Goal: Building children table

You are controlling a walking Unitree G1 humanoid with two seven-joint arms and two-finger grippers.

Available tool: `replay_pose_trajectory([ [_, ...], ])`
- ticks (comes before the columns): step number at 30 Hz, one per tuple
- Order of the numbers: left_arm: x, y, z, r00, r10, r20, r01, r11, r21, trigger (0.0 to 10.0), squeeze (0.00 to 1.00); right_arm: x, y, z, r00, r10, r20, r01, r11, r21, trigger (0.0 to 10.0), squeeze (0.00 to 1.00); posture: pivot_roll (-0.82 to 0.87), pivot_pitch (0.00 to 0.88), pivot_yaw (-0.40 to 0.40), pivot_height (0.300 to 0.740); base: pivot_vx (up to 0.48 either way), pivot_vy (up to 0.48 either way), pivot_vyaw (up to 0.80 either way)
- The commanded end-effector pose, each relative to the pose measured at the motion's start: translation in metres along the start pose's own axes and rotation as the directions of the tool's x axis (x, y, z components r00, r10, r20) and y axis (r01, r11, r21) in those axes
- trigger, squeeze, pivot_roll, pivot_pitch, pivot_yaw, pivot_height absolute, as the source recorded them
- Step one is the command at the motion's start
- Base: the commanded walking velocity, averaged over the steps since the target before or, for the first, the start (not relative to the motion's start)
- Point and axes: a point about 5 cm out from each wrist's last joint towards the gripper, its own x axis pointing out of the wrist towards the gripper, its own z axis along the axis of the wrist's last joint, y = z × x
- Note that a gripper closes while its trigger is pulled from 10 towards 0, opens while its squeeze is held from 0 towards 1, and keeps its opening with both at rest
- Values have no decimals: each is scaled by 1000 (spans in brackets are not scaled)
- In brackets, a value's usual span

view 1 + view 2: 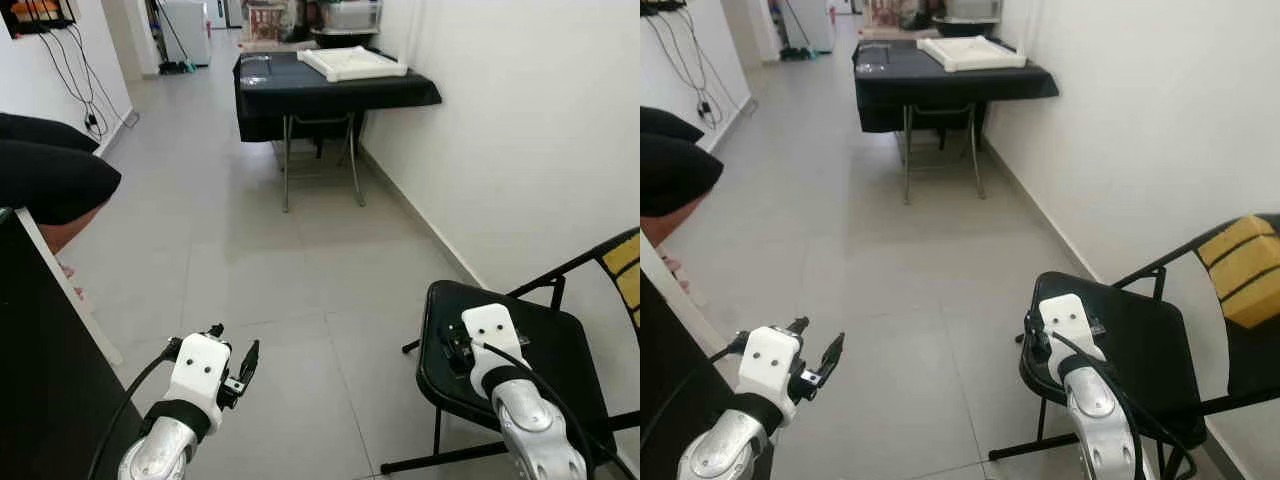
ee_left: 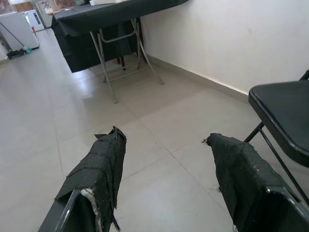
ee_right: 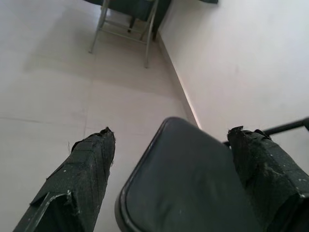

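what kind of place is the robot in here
Probably a hallway or open room in a home: pale tiled floor, a folding table under a black cloth by the white wall, and a black folding chair beside the right gripper. Both grippers are open, holding nothing.

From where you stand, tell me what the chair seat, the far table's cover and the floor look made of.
Chair seat: black padded vinyl or similar, with a soft sheen and rolled edge, on a thin black metal-looking frame.
Table cover: black cloth, matte and draping over the edges; the legs beneath look like grey metal tube.
Floor: large pale tiles, glossy, with grout lines and reflections.
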Motion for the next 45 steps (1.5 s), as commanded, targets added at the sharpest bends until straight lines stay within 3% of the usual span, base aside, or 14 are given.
replay_pose_trajectory([
  [1,0,3,-4,1000,1,-21,-1,1000,22,10000,0,1,0,-2,1000,-5,-20,5,1000,-9,10000,0,-22,0,-38,620,0,0,0],
  [23,3,4,-5,1000,9,-24,-8,999,38,10000,0,7,-12,-21,982,-57,-181,53,998,-28,10000,0,-21,0,-37,555,0,0,0],
  [30,4,5,-5,1000,11,-21,-10,999,43,10000,0,11,-30,-32,961,-107,-255,94,994,-61,10000,0,-20,0,-41,535,0,0,0],
  [37,3,5,-6,1000,11,-24,-10,999,45,10000,0,10,-59,-51,925,-143,-352,110,988,-112,10000,0,-22,0,-48,510,0,0,0],
  [45,1,5,-7,999,16,-29,-14,999,46,10000,0,10,-66,-57,912,-145,-384,113,988,-106,10000,0,-20,0,-51,485,0,0,0],
])
